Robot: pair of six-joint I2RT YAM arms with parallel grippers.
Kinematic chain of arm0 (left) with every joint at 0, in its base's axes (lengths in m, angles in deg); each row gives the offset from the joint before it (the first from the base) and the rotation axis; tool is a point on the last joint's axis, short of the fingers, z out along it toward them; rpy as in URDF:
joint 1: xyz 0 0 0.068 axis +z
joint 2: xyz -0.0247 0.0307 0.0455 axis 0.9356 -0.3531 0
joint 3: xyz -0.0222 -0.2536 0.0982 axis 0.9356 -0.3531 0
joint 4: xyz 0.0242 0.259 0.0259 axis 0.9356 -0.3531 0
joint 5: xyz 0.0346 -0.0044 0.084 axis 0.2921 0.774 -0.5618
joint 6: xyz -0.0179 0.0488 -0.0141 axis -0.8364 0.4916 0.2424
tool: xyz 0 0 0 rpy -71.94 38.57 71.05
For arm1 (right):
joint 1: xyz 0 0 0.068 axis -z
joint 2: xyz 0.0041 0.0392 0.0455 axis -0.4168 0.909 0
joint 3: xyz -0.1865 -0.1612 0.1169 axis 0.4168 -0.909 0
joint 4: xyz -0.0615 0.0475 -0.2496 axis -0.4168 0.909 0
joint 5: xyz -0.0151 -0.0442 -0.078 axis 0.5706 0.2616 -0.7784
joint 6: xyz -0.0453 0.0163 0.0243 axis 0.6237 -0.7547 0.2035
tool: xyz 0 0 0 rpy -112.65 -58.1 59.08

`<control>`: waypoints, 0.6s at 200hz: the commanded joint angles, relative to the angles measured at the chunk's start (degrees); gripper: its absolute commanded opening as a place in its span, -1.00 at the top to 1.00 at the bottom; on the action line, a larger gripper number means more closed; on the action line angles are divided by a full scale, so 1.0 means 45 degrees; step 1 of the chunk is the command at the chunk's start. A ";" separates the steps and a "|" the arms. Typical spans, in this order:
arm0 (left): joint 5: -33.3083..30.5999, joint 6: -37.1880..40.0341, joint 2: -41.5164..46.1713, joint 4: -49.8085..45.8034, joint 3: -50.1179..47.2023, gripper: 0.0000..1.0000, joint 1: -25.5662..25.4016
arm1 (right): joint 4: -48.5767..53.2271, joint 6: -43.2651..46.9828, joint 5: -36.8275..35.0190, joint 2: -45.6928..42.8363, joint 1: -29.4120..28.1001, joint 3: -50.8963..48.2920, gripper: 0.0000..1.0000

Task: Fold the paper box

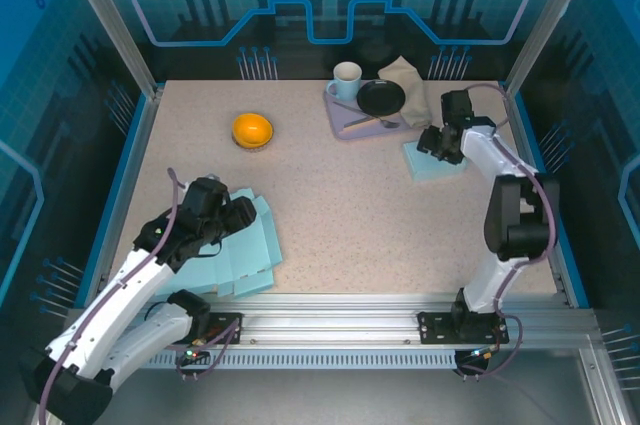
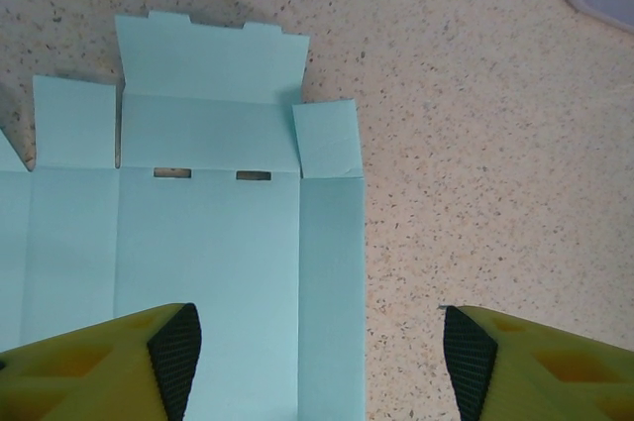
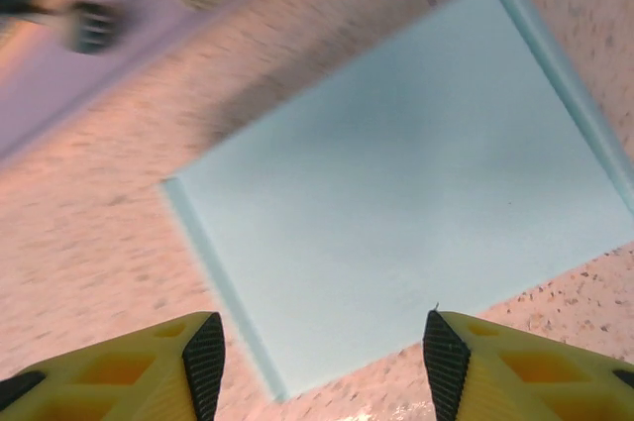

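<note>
The paper box [image 1: 252, 245] lies unfolded on the table at the near left, a light-blue cut-out with flaps and two slots [image 2: 198, 243]. My left gripper [image 1: 236, 217] hovers over its right edge, open, with one fingertip above the sheet and the other above bare table [image 2: 322, 362]; nothing is between the jaws. A second light-blue box [image 1: 436, 161], folded flat and closed, lies at the far right. My right gripper [image 1: 441, 143] hangs open just above it, its fingers straddling the box's near corner [image 3: 322, 362] without holding the box [image 3: 396, 173].
An orange [image 1: 252, 130] sits at the back left of centre. A lilac tray [image 1: 340, 117] at the back carries a light-blue mug [image 1: 346, 78], a black bowl [image 1: 381, 97] and a spoon, with a beige cloth [image 1: 405, 74] behind. Frame posts line the table's sides.
</note>
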 commanded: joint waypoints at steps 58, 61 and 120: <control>0.1082 -0.0676 -0.2259 0.2394 -0.1247 -0.35 -0.1018 | 0.1019 0.2219 -0.0814 -0.5661 -0.3665 -0.2092 -0.16; 0.0947 -0.0660 -0.2397 0.2355 -0.1160 -0.36 -0.1202 | 0.1045 0.2239 -0.0764 -0.5773 -0.3658 -0.2192 -0.16; -0.2166 -0.0818 -0.6758 -0.0796 0.1778 -0.39 -0.2804 | 0.1169 0.2445 -0.0250 -0.7388 -0.3668 -0.3294 -0.17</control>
